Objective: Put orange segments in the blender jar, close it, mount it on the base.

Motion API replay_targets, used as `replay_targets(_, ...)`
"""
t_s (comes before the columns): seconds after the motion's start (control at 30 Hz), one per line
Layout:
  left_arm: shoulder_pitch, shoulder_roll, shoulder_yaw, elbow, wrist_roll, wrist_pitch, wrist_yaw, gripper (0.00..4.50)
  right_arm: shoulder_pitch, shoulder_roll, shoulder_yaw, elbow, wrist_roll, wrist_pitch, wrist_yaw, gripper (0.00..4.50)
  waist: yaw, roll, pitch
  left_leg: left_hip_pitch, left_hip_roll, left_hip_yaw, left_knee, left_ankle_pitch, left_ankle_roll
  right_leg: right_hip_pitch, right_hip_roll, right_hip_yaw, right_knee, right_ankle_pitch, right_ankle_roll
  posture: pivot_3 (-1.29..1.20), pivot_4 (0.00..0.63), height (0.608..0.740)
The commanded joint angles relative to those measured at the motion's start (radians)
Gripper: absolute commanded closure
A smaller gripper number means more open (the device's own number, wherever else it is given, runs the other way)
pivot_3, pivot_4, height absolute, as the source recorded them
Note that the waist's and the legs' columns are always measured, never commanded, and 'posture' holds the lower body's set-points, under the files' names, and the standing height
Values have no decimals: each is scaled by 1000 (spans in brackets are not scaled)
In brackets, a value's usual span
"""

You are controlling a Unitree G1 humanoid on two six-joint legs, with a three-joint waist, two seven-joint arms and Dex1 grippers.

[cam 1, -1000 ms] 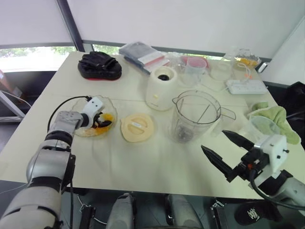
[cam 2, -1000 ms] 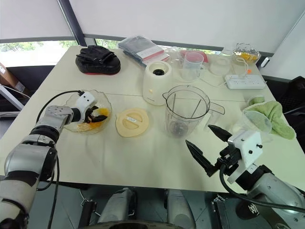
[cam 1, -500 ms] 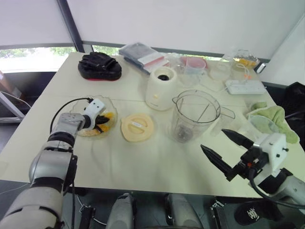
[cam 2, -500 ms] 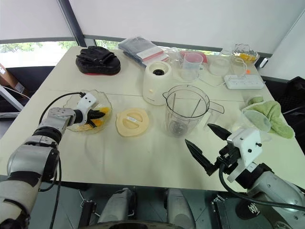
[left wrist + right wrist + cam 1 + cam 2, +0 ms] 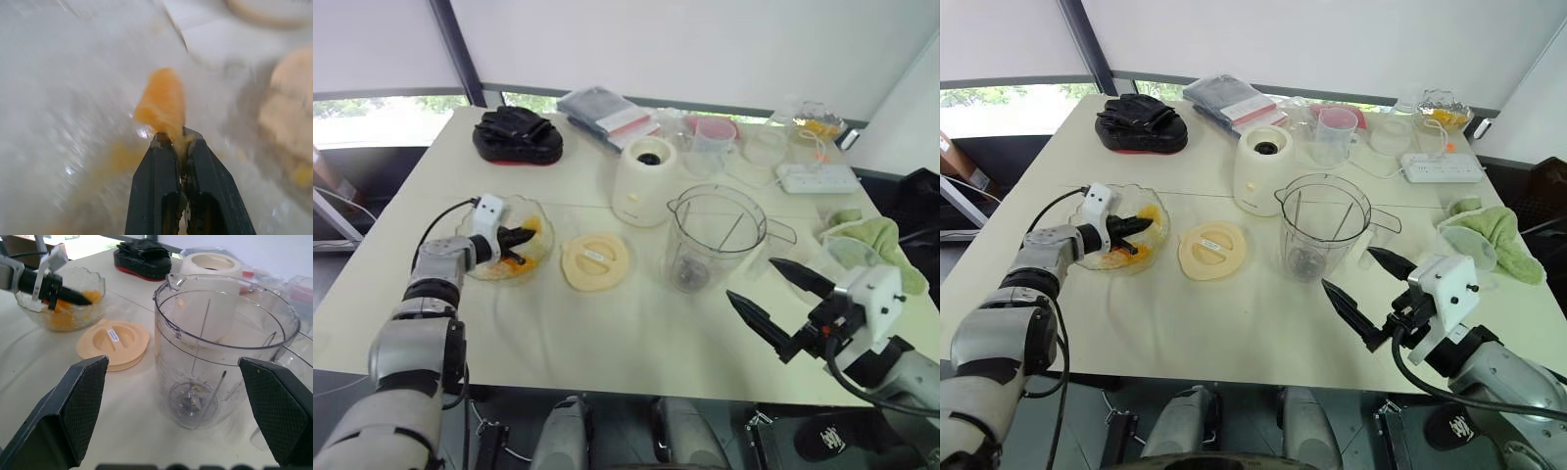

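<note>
A: Where is the fruit?
B: One orange segment [image 5: 163, 105] is pinched between the closed fingers of the left gripper [image 5: 177, 142], held just above a scalloped glass dish [image 5: 540, 257] with more orange segments [image 5: 62, 318] inside.

A: And the blender parts?
B: The blender jar [image 5: 715, 238] stands upright and open on the table [image 5: 607, 333], right of a pale-yellow lid [image 5: 595, 260] lying flat beside the dish. The cream base [image 5: 644, 181] sits just behind, between lid and jar.

A: The other hand?
B: The right gripper [image 5: 777, 301] hovers near the table's front edge, fingers spread wide, holding nothing.
</note>
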Motion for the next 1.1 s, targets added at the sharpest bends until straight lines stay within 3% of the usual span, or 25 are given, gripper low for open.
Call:
replay_targets(0.03, 35, -2, 45, -112, -68, -5, -33, 4339, -13, -16, -5, 10, 2, -3, 25, 0, 0, 0, 0, 0, 0, 0, 0, 0, 0, 0, 0, 0, 0, 0, 0, 0, 150, 740)
replay_targets(0.37, 170, -64, 61, -490, -177, 117, 14, 4339, -69, -57, -4, 77, 2, 9, 88, 0, 0, 0, 0, 0, 0, 0, 0, 0, 0, 0, -1, 0, 0, 0, 0, 0, 150, 740)
replay_targets(0.67, 200, -4, -54, -509, -43, 214, 93, 4339, -87, -51, 9, 85, -3, 21, 103, 0, -1, 0, 0, 0, 0, 0, 0, 0, 0, 0, 0, 0, 0, 0, 0, 0, 150, 740)
replay_targets(0.77, 210, 21, -78, -514, -12, 228, 109, 3528, -81, -48, 11, 83, -4, 22, 107, 0, -1, 0, 0, 0, 0, 0, 0, 0, 0, 0, 0, 0, 0, 0, 0, 0, 150, 740)
replay_targets(1.0, 189, 44, -87, -481, 16, 240, 136, 20, -81, -29, 43, 82, -21, 15, 98, 0, 0, 0, 0, 0, 1, 0, 0, 0, 0, 0, -1, 0, 0, 0, 0, 0, 150, 740)
replay_targets(1.1, 163, 47, -91, -451, 23, 254, 146, 20, -75, -13, 56, 73, -32, 10, 89, 0, 0, 0, 0, 0, 1, 0, 0, 0, 0, 0, -1, 0, 0, 0, 0, 0, 150, 740)
